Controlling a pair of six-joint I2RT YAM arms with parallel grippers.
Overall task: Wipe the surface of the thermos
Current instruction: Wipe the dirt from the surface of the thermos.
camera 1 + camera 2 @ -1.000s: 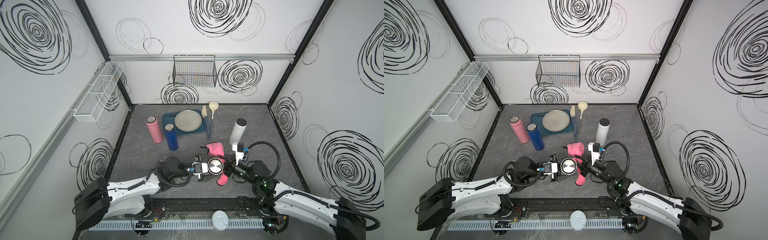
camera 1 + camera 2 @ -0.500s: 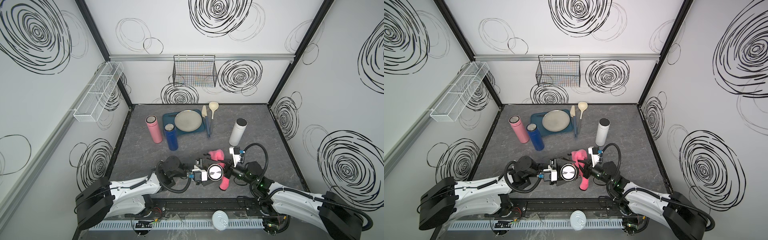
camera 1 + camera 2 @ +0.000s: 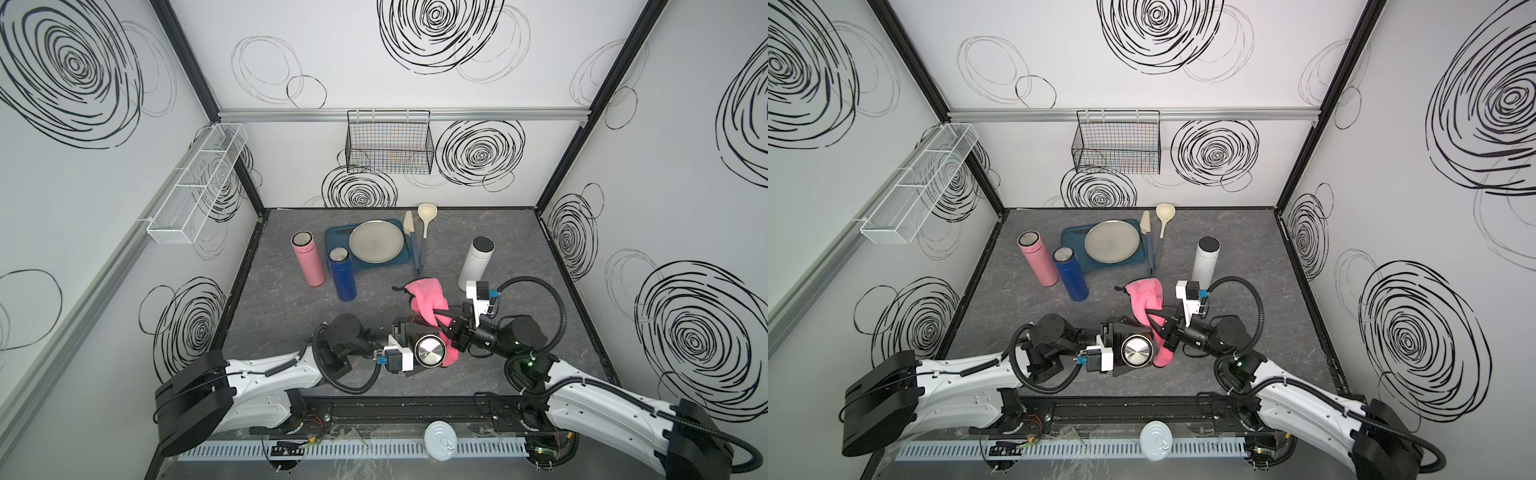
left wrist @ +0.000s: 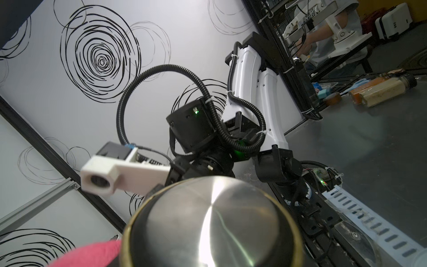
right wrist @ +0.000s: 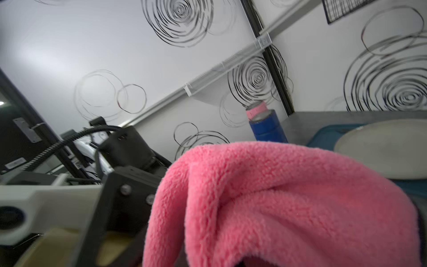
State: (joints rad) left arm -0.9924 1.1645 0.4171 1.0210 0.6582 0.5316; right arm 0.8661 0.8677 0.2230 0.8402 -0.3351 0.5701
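Right tool (image 3: 448,325), pinching the pink cloth (image 3: 426,297), has swept back along the thermos (image 3: 430,350) (left tool (image 3: 410,351) clamps it): wiping's underway.

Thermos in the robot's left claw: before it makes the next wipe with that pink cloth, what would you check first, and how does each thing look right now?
1. Grip on the thermos: ok, the left gripper is shut on it.
2. Grip on the pink cloth: ok, the right gripper is shut on it.
3. Cloth meeting thermos: ok, the cloth hangs against the thermos's side.
4. Room beside the white bottle: cannot tell, the right arm's camera overlaps its base in both top views.
5. Blue bottle out of the way: ok, it stands apart from both arms.
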